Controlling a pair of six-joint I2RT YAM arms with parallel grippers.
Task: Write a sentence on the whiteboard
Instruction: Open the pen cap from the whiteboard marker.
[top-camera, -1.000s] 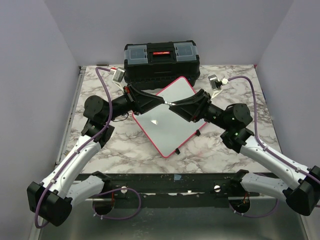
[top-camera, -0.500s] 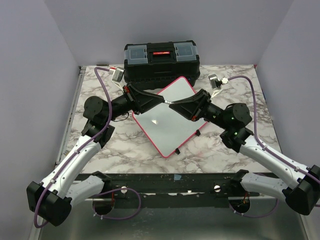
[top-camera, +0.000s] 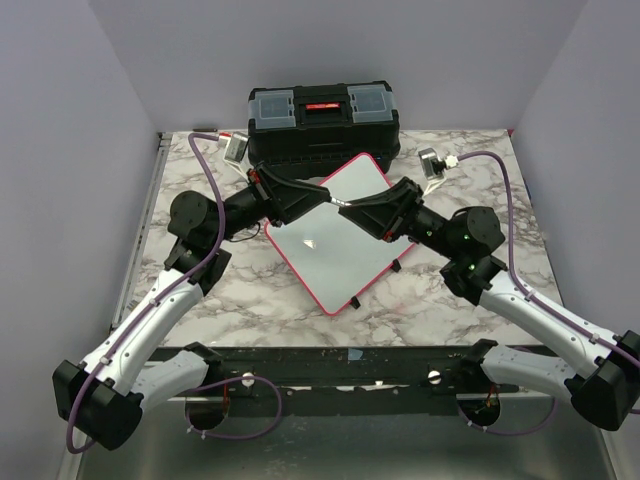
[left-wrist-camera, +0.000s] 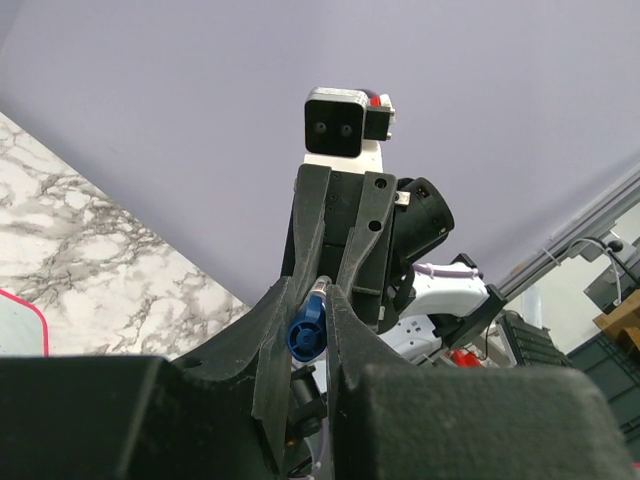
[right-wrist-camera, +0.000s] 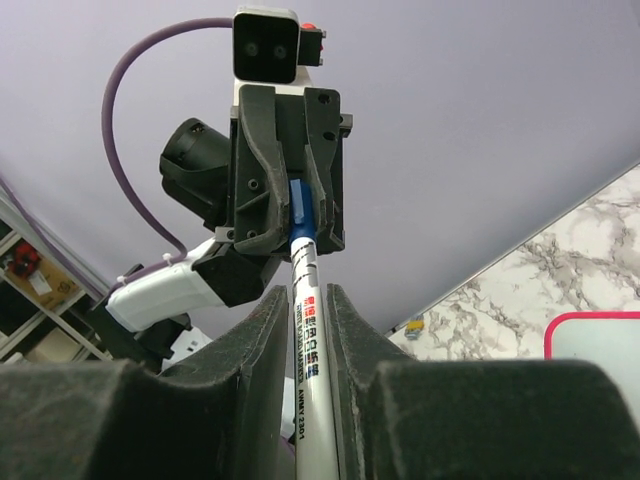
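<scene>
The whiteboard (top-camera: 330, 255) lies turned like a diamond on the marble table, white with a red rim. Its surface is blank and the sentence does not show. Both grippers meet tip to tip above its far half. My left gripper (top-camera: 322, 198) (left-wrist-camera: 322, 290) is shut on the blue cap (left-wrist-camera: 305, 335) of a marker. My right gripper (top-camera: 347, 207) (right-wrist-camera: 308, 290) is closing on the white marker barrel (right-wrist-camera: 310, 345), which runs straight into the cap (right-wrist-camera: 299, 210) held by the left fingers. A board corner shows in the left wrist view (left-wrist-camera: 38, 322) and the right wrist view (right-wrist-camera: 600, 338).
The black toolbox (top-camera: 323, 120) with clear lid compartments stands at the table's far edge, just behind the board. Two small black pieces (top-camera: 397, 267) sit at the board's right rim. Purple walls close in the left, right and back sides.
My right gripper has closed further on the marker barrel. The left gripper has stayed nearly in place.
</scene>
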